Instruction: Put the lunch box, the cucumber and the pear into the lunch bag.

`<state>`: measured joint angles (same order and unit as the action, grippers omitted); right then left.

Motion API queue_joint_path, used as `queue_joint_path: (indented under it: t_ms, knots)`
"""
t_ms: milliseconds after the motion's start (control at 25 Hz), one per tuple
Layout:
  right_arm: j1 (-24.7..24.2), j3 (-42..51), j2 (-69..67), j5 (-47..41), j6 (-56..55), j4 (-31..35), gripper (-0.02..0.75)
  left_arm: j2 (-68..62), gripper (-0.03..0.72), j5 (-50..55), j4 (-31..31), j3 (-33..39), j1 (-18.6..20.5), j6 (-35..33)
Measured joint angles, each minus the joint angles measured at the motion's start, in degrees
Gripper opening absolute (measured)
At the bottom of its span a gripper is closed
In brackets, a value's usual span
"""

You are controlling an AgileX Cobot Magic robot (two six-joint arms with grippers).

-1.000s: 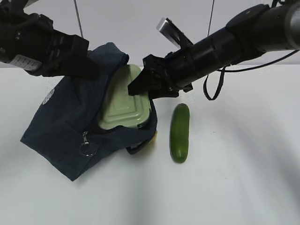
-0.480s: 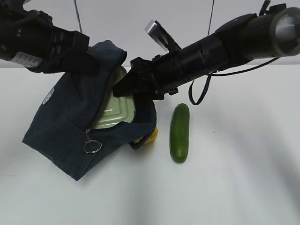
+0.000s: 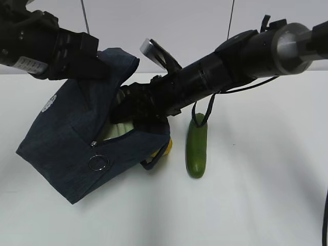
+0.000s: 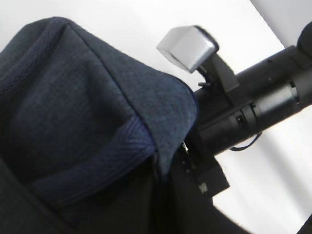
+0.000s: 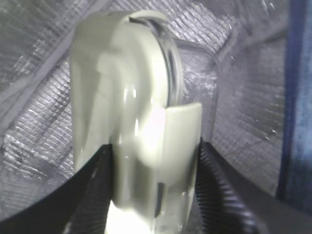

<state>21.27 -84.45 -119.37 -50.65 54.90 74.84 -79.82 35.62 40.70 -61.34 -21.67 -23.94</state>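
Pushing deeper while clamped: right gripper [image 5: 151,195], jaws partly apart, grips one end of the small clear lunch box with the sage-green lid [image 5: 131,107], now surrounded by silvery lining. Advisable to slide level to the bottom before releasing (little room at the sides). Left gripper, hidden by fabric but shut, seemingly pinching the rim of the boxy navy fabric lunch bag [image 3: 72,138]; best kept taut. Outside on the white tabletop [image 3: 256,195]: smooth dark green cucumber [image 3: 197,146] beside the bag, yellow pear [image 3: 166,147] peeking under its corner.
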Motion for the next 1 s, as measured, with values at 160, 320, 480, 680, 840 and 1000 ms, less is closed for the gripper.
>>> queue_joint_path:
  t_ms: [160, 320, 480, 680, 840, 1000]
  knots:
    - [0.00, 0.00, -1.49, -0.68, 0.00, -1.30, 0.382, 0.00, 0.001, 0.46, 0.00, 0.00, 0.00, 0.00]
    - [0.00, 0.00, -1.48, -0.68, 0.00, -1.83, 0.408, 0.00, 0.001, 1.83, -1.44, 0.00, 0.00, 0.00]
    - [0.00, 0.00, -1.48, -1.08, 0.00, -1.93, 0.421, 0.00, 0.001, 3.34, -3.57, 0.32, -0.01, -0.02]
    - [0.00, -0.32, -1.48, -1.41, 0.00, -2.61, 0.454, 0.00, 0.001, 5.76, -9.04, 0.84, -0.01, -0.02]
    - [0.00, -0.32, -1.48, -1.60, 0.00, -3.78, 0.476, 0.00, 0.001, 6.30, -11.88, 0.90, -0.01, 0.56]
    - [0.00, -0.37, -1.48, -1.60, 0.00, -4.65, 0.477, 0.00, 0.001, 7.23, -17.79, 0.90, -0.01, 5.25]
